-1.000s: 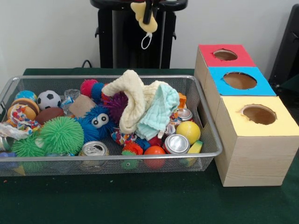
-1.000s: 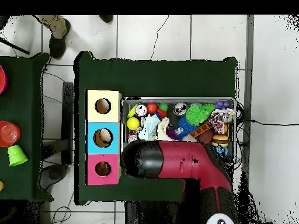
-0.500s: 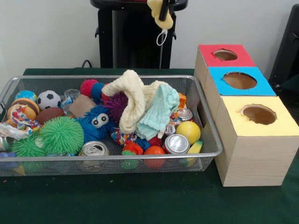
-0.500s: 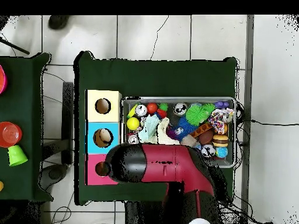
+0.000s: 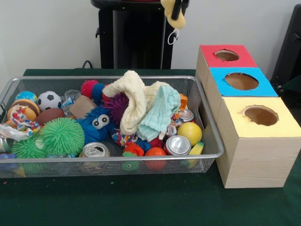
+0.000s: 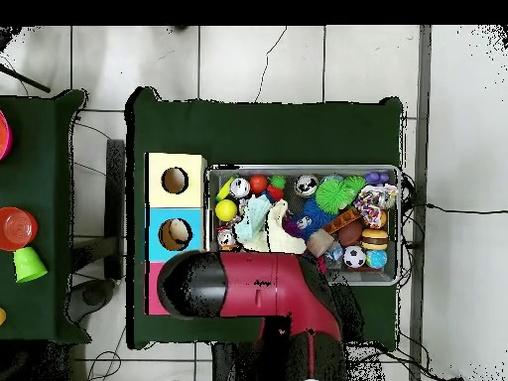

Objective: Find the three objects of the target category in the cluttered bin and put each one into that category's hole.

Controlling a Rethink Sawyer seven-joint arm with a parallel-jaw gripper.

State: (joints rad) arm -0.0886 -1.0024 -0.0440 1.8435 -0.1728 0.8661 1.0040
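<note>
My gripper point(image 5: 175, 8) hangs at the top edge of the front view, shut on a pale yellow soft item point(image 5: 172, 15) with a white loop dangling below it. It is up behind the wire bin point(image 5: 108, 158), left of the red box point(image 5: 226, 55). A blue box point(image 5: 241, 81) and a yellow box point(image 5: 260, 115) stand in line with the red one, each with a round hole. In the bin lie a cream cloth point(image 5: 134, 96) and a mint cloth point(image 5: 160, 113). Seen from overhead, the arm point(image 6: 248, 288) hides the gripper and most of the red box.
The bin also holds cans point(image 5: 178, 145), a yellow ball point(image 5: 189, 133), a green spiky ball point(image 5: 62, 135), a blue fuzzy toy point(image 5: 99, 121) and a soccer ball point(image 5: 49, 100). A side table in the overhead view carries a red bowl point(image 6: 15, 226) and a green cup point(image 6: 30, 264).
The gripper has carried the yellow item to the right in the front view, toward the red box. From overhead, the arm has swung over the red box and off part of the bin.
</note>
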